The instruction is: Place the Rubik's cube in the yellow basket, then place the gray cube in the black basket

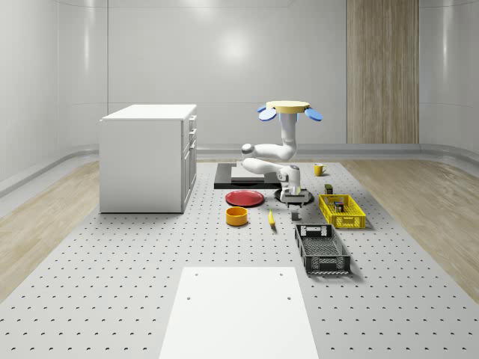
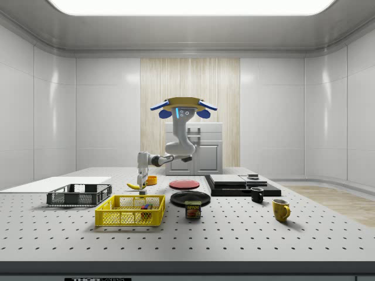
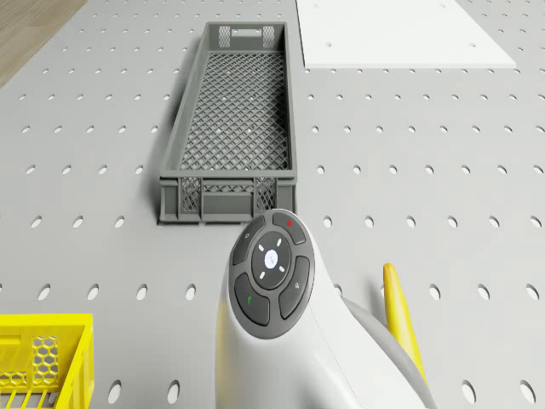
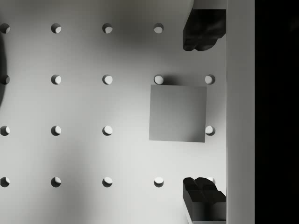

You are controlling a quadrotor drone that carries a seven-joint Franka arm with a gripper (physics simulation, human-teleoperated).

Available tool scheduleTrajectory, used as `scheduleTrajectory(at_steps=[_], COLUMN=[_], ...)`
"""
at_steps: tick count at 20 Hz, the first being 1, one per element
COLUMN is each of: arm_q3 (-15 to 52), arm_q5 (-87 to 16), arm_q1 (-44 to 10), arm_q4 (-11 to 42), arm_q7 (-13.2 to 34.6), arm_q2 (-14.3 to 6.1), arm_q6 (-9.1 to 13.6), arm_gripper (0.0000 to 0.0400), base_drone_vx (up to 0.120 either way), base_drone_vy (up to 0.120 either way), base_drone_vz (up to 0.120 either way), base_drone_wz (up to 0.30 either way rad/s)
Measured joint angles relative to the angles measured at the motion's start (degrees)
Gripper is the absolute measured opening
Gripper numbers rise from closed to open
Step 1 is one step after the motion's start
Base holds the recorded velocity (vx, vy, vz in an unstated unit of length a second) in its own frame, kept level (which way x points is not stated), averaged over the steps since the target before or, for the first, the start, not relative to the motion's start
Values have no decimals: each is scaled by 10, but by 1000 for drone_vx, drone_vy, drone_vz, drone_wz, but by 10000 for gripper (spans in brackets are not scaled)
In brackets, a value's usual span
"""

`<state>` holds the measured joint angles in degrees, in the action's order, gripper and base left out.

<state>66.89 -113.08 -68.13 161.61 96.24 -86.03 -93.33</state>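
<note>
Gray cube (image 4: 178, 113) waiting on the table, basket number two coming up.

Whole-scene view: arm folding down so the gripper (image 1: 294, 200) is hanging low above the cube. Side view: Rubik's cube (image 2: 145, 206) is sitting in the yellow basket, so I'd say half done. Drone view: black basket (image 3: 228, 126) is looking empty. Wrist view: fingers (image 4: 203, 29) are standing apart, straddling the cube, not touching it.
</note>
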Motion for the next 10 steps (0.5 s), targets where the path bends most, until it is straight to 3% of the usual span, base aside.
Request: scheduleTrajectory(at_steps=[10], arm_q3=[-57], arm_q5=[-55], arm_q1=[-12], arm_q4=[-25], arm_q7=[-2], arm_q2=[6], arm_q6=[-22], arm_gripper=[400], base_drone_vx=[0], base_drone_vy=[0], base_drone_vz=[0], base_drone_wz=[0])
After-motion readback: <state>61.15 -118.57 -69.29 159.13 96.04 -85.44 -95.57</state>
